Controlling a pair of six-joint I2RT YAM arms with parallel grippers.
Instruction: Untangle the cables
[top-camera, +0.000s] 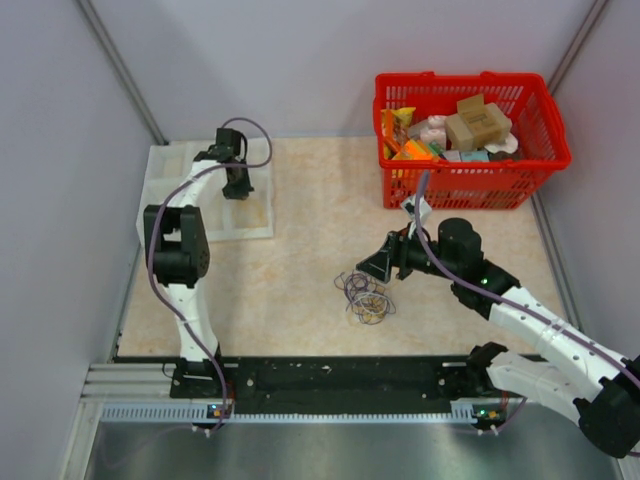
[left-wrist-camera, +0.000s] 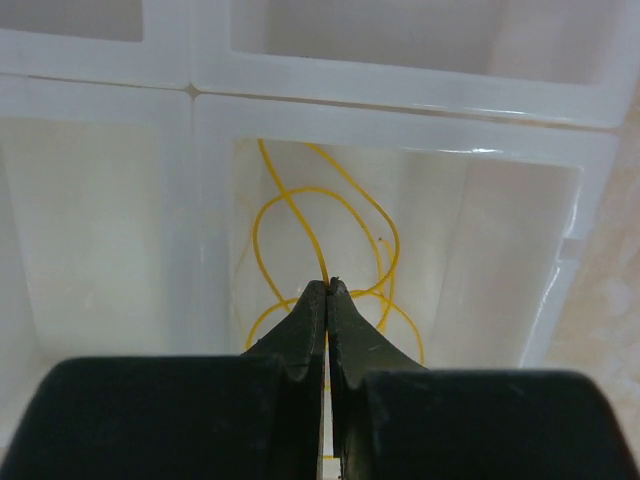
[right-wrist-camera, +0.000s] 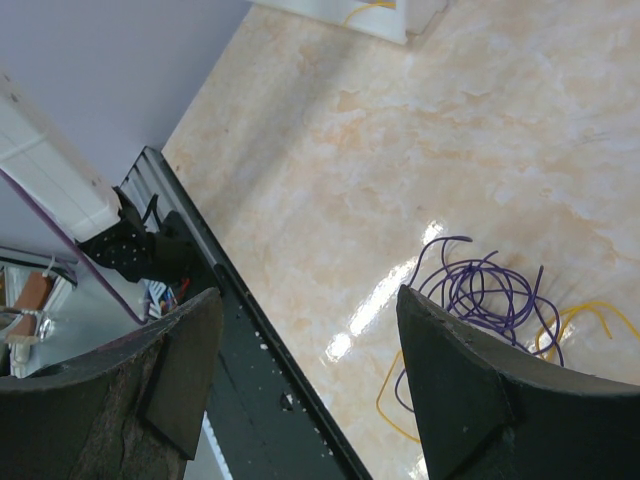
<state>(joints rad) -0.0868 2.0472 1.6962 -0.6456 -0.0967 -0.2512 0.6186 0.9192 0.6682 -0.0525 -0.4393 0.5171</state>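
- Far-left corner of the surface (top-camera: 320, 200): white compartment tray (top-camera: 258, 222), left end effector (top-camera: 237, 190) poised low over one compartment.
- Same compartment, left wrist view: end effector clenched, fingertips pressed together, tips meeting a strand of the yellow cable (left-wrist-camera: 320, 189) coiled loosely on the compartment floor; strand pinched or merely behind the tips, cannot tell.
- Middle of the surface, toward the near edge: tangle of cables (top-camera: 368, 297), purple and yellow strands, lying flat.
- Just beside the tangle, on its far side: right end effector (top-camera: 370, 268), released, fingers wide apart, nothing between them.
- Far-right corner: red basket (top-camera: 460, 185), filled with assorted packages.
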